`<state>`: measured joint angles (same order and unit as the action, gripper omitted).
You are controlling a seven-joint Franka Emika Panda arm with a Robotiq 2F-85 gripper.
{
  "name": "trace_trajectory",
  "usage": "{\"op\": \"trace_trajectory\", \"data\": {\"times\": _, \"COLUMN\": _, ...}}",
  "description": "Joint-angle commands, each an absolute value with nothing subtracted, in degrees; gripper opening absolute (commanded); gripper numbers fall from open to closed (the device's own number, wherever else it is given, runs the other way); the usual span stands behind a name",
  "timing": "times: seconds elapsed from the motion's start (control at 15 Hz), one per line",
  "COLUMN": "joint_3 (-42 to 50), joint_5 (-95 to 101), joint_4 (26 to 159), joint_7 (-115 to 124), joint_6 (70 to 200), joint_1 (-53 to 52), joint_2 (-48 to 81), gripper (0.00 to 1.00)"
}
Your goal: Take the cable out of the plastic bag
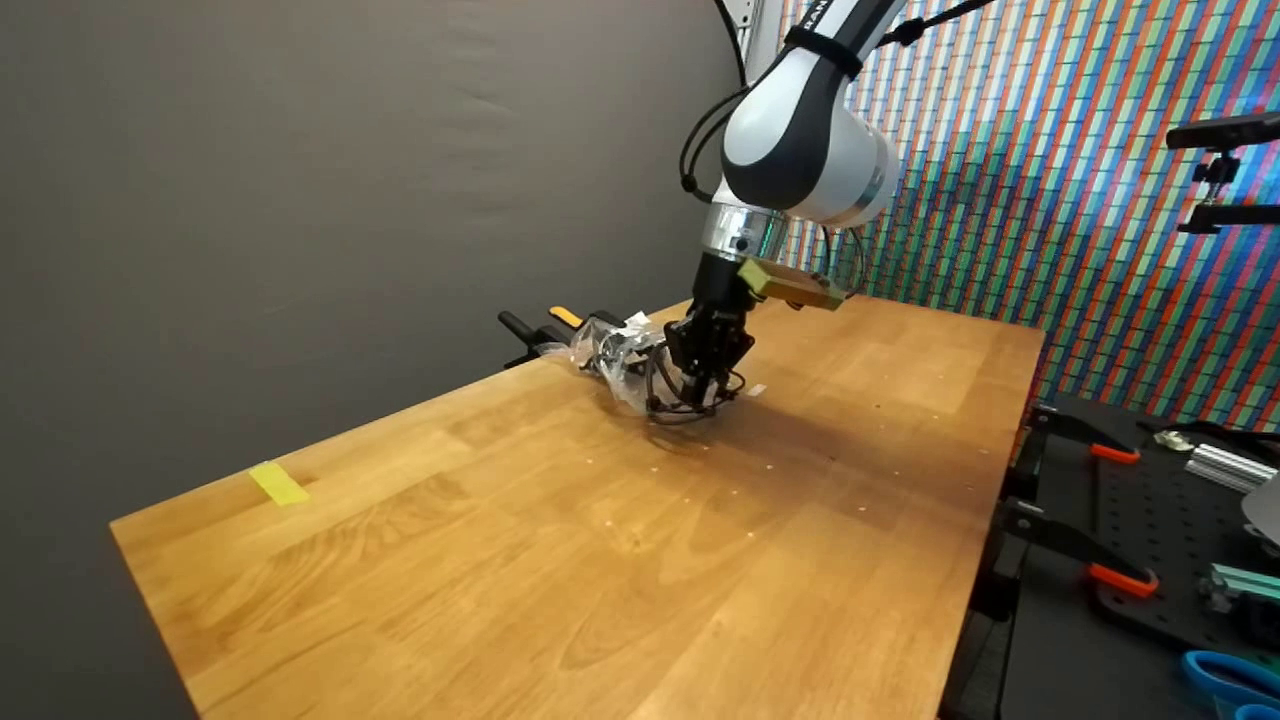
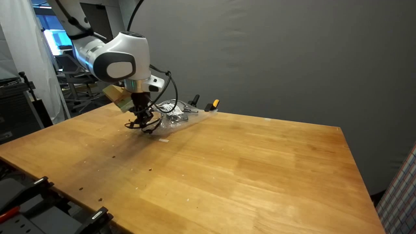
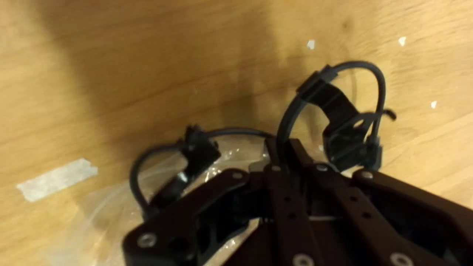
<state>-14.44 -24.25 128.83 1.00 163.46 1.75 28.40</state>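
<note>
A black cable (image 3: 289, 114) with dark clip-like parts is looped between my gripper's fingertips (image 3: 284, 147), which are closed on it. The cable's loops also show low at the table around the gripper (image 1: 697, 395) in an exterior view (image 1: 680, 420). The clear plastic bag (image 3: 107, 229) lies beside and partly under the gripper in the wrist view. In an exterior view the crumpled bag (image 2: 195, 119) lies by the table's back edge, touching or close to the cable, with a white label and dark items inside. Whether any cable remains inside the bag cannot be told.
Black clamps with an orange tip (image 2: 213, 105) stand at the table's back edge behind the bag. The wooden table (image 1: 600, 560) carries small tape bits and a yellow tape strip (image 1: 279, 483). Black clamps with orange parts (image 1: 1120, 580) sit along another edge.
</note>
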Motion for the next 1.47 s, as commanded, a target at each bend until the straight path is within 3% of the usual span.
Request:
{"op": "trace_trajectory", "data": {"times": 0.0, "joint_3": -15.9, "joint_5": -26.9, "joint_4": 137.8, "joint_7": 6.9, "joint_6": 166.6, "joint_1": -0.8, "joint_2": 19.8, "gripper": 0.09}}
{"op": "trace_trajectory", "data": {"times": 0.47, "joint_3": -18.1, "joint_5": -28.2, "joint_4": 144.2, "joint_7": 13.9, "joint_6": 162.0, "joint_1": -6.5, "joint_2": 8.9, "gripper": 0.09}}
{"op": "trace_trajectory", "data": {"times": 1.07, "joint_3": -21.1, "joint_5": -32.7, "joint_4": 134.0, "joint_7": 10.4, "joint_6": 128.0, "joint_1": -13.1, "joint_2": 4.2, "gripper": 0.08}}
{"op": "trace_trajectory", "data": {"times": 1.4, "joint_3": -18.4, "joint_5": -26.6, "joint_4": 130.9, "joint_7": 17.8, "joint_6": 124.7, "joint_1": -13.8, "joint_2": 3.6, "gripper": 0.08}}
